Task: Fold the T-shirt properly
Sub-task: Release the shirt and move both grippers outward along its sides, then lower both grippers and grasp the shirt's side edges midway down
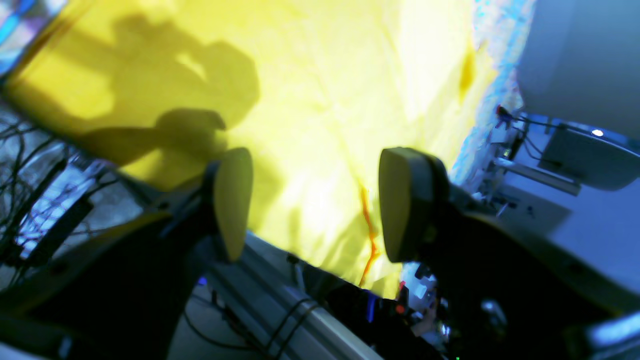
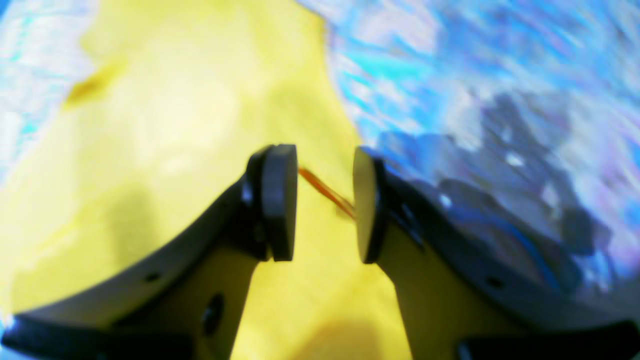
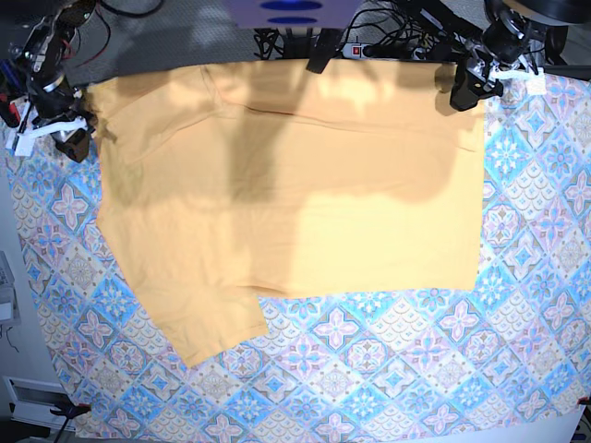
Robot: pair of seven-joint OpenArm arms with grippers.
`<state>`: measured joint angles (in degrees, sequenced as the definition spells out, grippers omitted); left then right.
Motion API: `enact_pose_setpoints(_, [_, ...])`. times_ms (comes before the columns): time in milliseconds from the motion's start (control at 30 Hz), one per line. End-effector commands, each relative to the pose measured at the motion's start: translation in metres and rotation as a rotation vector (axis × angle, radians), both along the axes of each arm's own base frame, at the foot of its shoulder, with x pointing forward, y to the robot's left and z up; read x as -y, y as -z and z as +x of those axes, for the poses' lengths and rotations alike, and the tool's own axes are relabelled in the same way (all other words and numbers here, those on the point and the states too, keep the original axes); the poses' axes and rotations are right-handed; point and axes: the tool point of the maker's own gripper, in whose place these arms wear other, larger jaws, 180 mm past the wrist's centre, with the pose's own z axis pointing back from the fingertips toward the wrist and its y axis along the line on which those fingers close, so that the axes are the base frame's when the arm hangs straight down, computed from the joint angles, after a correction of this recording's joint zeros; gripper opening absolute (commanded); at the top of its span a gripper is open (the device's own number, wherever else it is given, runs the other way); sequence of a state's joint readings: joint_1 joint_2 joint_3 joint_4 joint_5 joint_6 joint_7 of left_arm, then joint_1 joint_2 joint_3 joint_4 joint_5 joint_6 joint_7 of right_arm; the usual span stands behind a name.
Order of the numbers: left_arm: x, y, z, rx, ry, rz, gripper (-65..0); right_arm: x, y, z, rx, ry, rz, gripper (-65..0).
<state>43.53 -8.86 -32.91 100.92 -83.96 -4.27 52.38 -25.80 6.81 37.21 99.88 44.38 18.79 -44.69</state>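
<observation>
Left gripper [image 1: 312,205]: jaws spread wide, nothing between the pads, cloth released; hovering over the near edge of the T-shirt [image 3: 295,194], apparently just above a seam line, most likely so the laid fabric settles without being dragged. Right gripper [image 2: 324,202]: jaws parted, narrower than the left, nothing pinched; a thin orange hem line visible through the gap, poised over the shirt's side edge where yellow cloth meets the tablecloth [image 2: 475,100], seemingly ready for a fresh grip there or just let go.

Outward, in the base view: left gripper [image 3: 468,85] at the shirt's far corner on that view's right, right gripper [image 3: 66,138] at the far corner on that view's left, well apart, one at each end of the same top edge. Probably so placed to keep that long edge straight and taut.

T-shirt lying flat on the tablecloth, spread wide across the upper part, one sleeve sticking out toward the lower left, a faint crease across the top. No lettering showing. Folding judged early, with sleeves and body not yet brought in.
</observation>
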Motion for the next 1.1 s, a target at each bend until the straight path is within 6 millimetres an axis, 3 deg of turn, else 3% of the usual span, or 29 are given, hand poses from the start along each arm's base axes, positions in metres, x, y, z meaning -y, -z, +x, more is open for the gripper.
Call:
enact_pose_setpoints(0, [-0.013, -0.015, 0.018, 0.070, -0.018, 0.032, -25.6, 0.000, -0.014, 0.015, 0.052, -0.023, -0.024, -46.5])
enact_pose_setpoints(200, [-0.030, -0.047, 0.082, 0.240, -0.023, 0.073, -25.7, -0.033, -0.018, 0.065, 0.081, -0.143, -0.077, -46.5])
enact_pose_setpoints(300, [-0.041, -0.049, 0.110, 0.273, -0.027, 0.114, -25.7, -0.049, -0.026, 0.095, 0.112, -0.199, -0.106, -46.5])
enact_pose_setpoints(500, [-0.069, -0.047, 0.157, 0.285, -0.023, 0.189, -25.7, -0.067, -0.021, 0.126, 0.112, -0.252, -0.113, -46.5])
enact_pose_setpoints(800, [-0.095, -0.055, 0.216, 0.296, -0.027, 0.262, -25.7, -0.081, -0.003, 0.147, 0.083, -0.283, -0.075, -46.5])
enact_pose_setpoints(1067, [-0.082, -0.058, 0.277, 0.264, 0.077, 0.384, -25.7, -0.092, 0.005, 0.149, 0.066, -0.312, -0.058, -46.5])
